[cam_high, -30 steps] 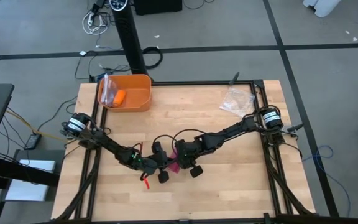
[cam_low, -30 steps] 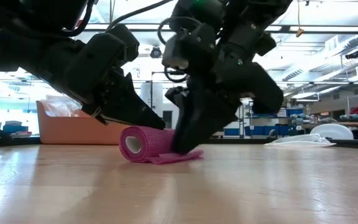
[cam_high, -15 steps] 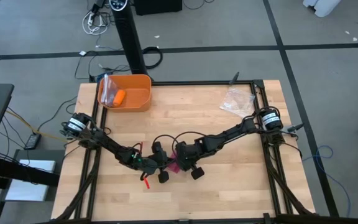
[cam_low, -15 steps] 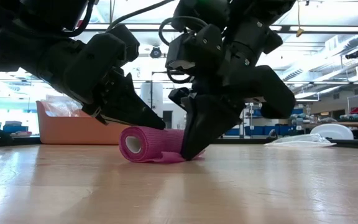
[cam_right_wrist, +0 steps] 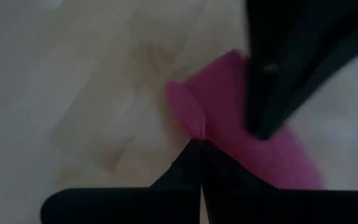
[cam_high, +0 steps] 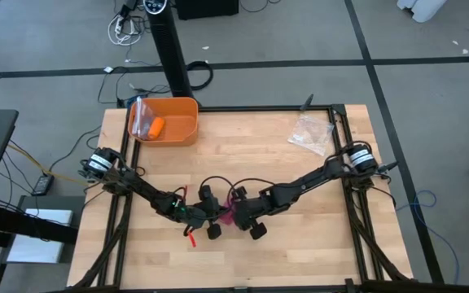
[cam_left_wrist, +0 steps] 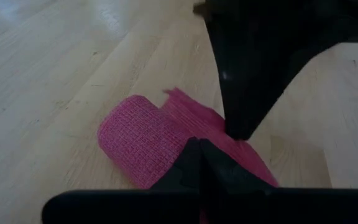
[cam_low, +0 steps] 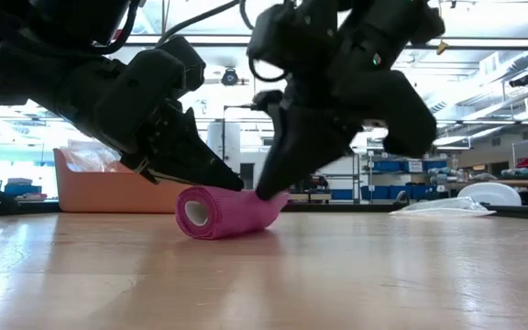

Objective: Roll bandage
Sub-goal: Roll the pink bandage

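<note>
The bandage is a magenta-pink roll lying on its side mid-table, its hollow end facing the near edge; it also shows in the high view. My left gripper is shut, coming from the table's left, its tips on the roll's top. My right gripper comes from the right, shut on the roll's loose end, which is raised off the wood. My left gripper rests its shut fingertips on the roll's upper side, slanting down from the table's left. The roll lies on the table beneath them. My right gripper pinches the bandage's loose end between its two fingertips, slanting steeply down from the right. The end is held up against the roll's side, clear of the table.
An orange bin at the far left holds a small orange object and clear plastic. A clear crinkly bag lies at the far right. Bare wood spreads near the front edge.
My right gripper has shut on the loose end that lay flat on the table, then risen and shifted toward the near edge, tipping as it went. The flap has come up off the wood and now sits against the roll. The roll has stayed put.
</note>
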{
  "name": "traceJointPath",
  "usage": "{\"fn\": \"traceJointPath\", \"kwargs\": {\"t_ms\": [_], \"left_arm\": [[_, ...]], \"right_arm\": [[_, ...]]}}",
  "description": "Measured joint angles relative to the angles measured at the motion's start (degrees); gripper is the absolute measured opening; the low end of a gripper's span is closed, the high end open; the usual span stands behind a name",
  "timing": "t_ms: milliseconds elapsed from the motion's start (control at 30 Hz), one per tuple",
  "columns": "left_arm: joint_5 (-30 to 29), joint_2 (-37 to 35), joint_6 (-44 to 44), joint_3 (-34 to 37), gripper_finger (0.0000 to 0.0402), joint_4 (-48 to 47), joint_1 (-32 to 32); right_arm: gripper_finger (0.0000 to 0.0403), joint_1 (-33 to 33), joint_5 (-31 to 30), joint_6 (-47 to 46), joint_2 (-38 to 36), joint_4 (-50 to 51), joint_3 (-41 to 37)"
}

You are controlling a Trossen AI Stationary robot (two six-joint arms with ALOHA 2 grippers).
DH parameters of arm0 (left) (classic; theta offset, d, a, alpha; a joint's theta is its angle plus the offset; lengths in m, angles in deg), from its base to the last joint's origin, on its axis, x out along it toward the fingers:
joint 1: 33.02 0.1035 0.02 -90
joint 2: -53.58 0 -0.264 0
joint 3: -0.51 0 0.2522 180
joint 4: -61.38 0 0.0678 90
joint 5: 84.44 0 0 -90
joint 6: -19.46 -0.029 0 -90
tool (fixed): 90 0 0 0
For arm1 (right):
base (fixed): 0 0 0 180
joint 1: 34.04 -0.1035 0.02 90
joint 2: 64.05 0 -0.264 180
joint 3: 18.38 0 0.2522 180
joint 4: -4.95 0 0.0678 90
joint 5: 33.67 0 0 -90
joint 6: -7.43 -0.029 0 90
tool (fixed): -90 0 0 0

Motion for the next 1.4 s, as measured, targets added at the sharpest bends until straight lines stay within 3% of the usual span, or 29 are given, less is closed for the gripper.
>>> {"fn": "traceJointPath", "kwargs": {"t_ms": [367, 633, 1133, 1400], "left_arm": [[0.0, 0.0, 0.0, 0.0, 0.0000, -0.1, 0.0], [-0.3, -1.1, -0.2, 0.1, 0.0004, -1.1, 0.1], [-3.0, -9.5, -6.0, 0.2, 0.0014, -8.6, -0.2], [-5.4, -10.6, -1.3, 0.1, 0.0010, -16.3, -1.2]], "right_arm": [[0.0001, 1.1, -5.4, 2.5, -1.2, -4.3, 0.0], [0.0000, 2.5, -5.1, 2.6, -1.2, -4.9, 0.0], [0.0000, 2.9, -5.0, -2.1, -1.7, -6.1, 0.0], [0.0000, 5.7, -0.7, -5.5, -1.7, -9.7, -4.9]]}}
